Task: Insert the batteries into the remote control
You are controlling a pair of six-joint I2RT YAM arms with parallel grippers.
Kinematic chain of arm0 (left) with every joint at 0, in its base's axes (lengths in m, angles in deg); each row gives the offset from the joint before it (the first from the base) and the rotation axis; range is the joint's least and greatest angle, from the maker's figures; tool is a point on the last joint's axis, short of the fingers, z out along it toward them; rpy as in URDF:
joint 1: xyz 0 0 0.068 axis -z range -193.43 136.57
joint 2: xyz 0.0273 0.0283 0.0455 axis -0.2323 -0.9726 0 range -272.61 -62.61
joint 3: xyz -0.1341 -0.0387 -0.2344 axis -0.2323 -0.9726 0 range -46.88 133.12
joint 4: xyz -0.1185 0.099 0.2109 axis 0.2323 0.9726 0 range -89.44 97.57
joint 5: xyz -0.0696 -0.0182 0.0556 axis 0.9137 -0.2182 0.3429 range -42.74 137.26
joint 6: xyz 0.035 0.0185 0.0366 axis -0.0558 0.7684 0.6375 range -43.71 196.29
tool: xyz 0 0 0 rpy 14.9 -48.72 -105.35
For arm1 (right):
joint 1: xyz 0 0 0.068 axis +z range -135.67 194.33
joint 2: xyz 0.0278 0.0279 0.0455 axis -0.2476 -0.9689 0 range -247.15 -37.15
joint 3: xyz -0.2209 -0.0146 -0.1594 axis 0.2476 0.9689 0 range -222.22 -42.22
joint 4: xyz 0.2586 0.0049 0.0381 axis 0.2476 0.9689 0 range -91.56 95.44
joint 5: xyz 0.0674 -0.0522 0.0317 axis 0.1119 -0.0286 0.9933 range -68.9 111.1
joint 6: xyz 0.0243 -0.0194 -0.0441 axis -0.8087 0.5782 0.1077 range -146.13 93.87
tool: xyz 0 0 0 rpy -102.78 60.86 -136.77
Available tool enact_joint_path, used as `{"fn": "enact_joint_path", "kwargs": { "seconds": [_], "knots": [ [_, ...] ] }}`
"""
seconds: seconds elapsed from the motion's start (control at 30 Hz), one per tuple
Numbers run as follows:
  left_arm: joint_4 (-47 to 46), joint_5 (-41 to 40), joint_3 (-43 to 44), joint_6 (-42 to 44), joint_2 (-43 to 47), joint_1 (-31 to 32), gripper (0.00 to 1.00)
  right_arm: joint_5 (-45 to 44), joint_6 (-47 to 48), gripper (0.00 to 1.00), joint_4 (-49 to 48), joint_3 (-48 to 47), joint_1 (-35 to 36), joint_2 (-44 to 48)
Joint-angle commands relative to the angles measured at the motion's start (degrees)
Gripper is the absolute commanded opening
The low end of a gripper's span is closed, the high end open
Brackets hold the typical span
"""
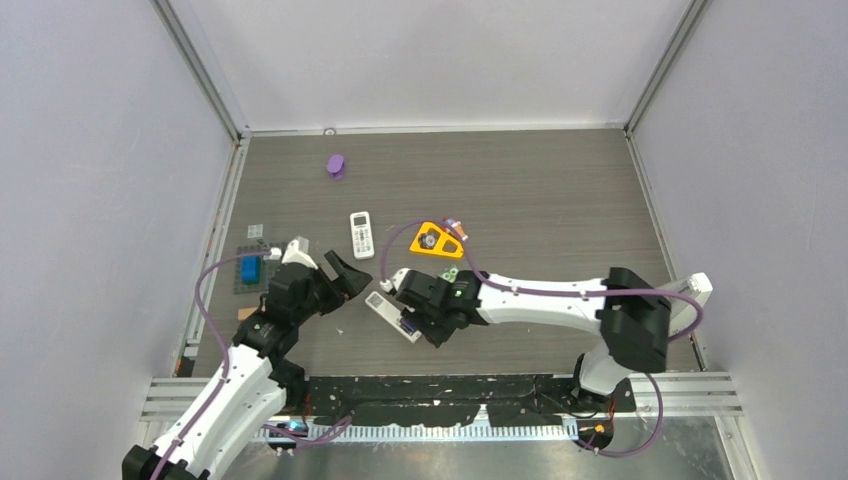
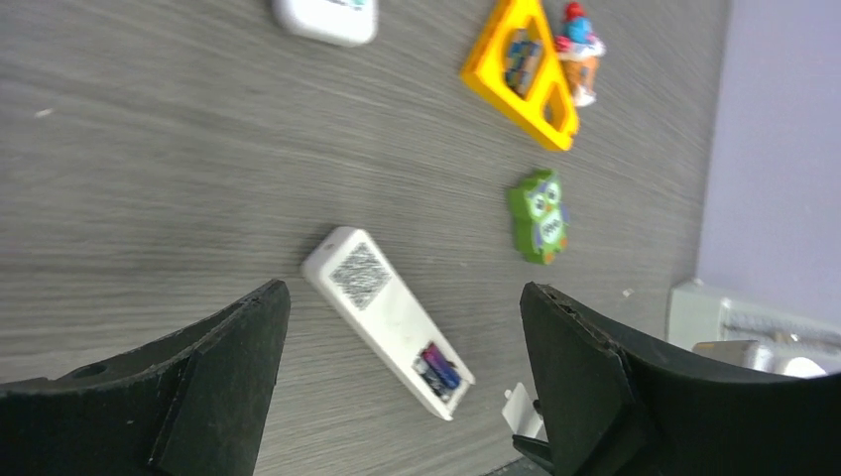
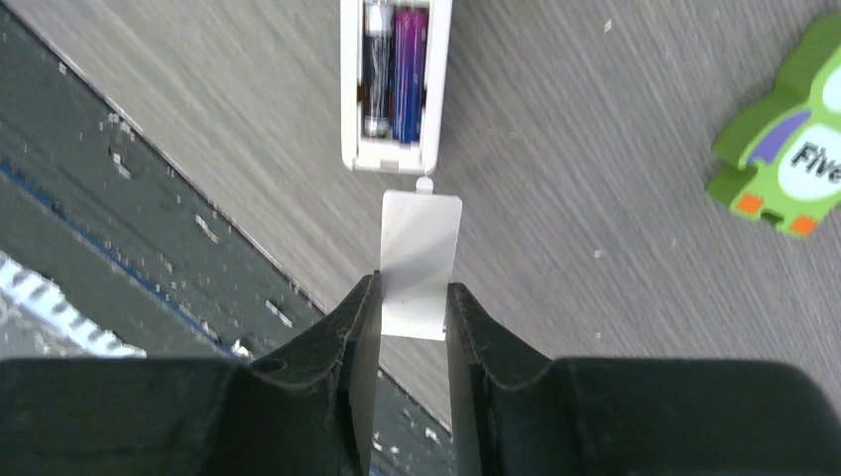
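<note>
— What of the left gripper (image 2: 402,289)?
— Spread wide above the table (image 1: 560,190), holding nothing.
— And the remote (image 2: 382,317)?
— Face down on the table between the arms, its back open. Two batteries (image 3: 395,69) lie side by side inside it, one dark, one purple.
— The right gripper (image 3: 412,293)?
— Pinching the white cover (image 3: 420,238), whose tab sits just at the remote's open end.

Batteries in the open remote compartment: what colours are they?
One dark battery and one purple battery, clearest in the right wrist view.
</note>
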State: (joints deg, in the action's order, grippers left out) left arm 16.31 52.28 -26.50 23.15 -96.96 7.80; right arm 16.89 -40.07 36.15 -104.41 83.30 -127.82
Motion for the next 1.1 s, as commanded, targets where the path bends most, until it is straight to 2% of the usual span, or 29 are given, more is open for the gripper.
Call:
{"fn": "enact_joint_path", "kwargs": {
  "seconds": [0.0,0.23,0.5,0.67,1.07],
  "knots": [
    [5.7,-10.0,-1.6,-3.2,2.2,-0.3,0.88,0.5,-0.5,0.24,3.5,-8.8,0.5,-6.1],
    [12.5,-17.5,0.0,-4.1,7.4,-0.9,0.80,0.3,0.2,0.23,4.9,-13.9,1.3,-12.9],
    [18.0,-24.8,-1.2,-7.9,17.1,-0.9,0.73,-1.2,1.9,0.24,4.6,-15.9,1.5,-16.1],
    [19.7,-26.2,-1.2,-8.0,20.1,-0.9,0.72,-2.4,2.2,0.25,3.9,-17.0,1.5,-17.4],
    [20.0,-26.1,-0.7,-7.1,19.7,-0.9,0.72,-4.1,2.3,0.29,3.9,-19.0,1.6,-19.5]
  ]
}}
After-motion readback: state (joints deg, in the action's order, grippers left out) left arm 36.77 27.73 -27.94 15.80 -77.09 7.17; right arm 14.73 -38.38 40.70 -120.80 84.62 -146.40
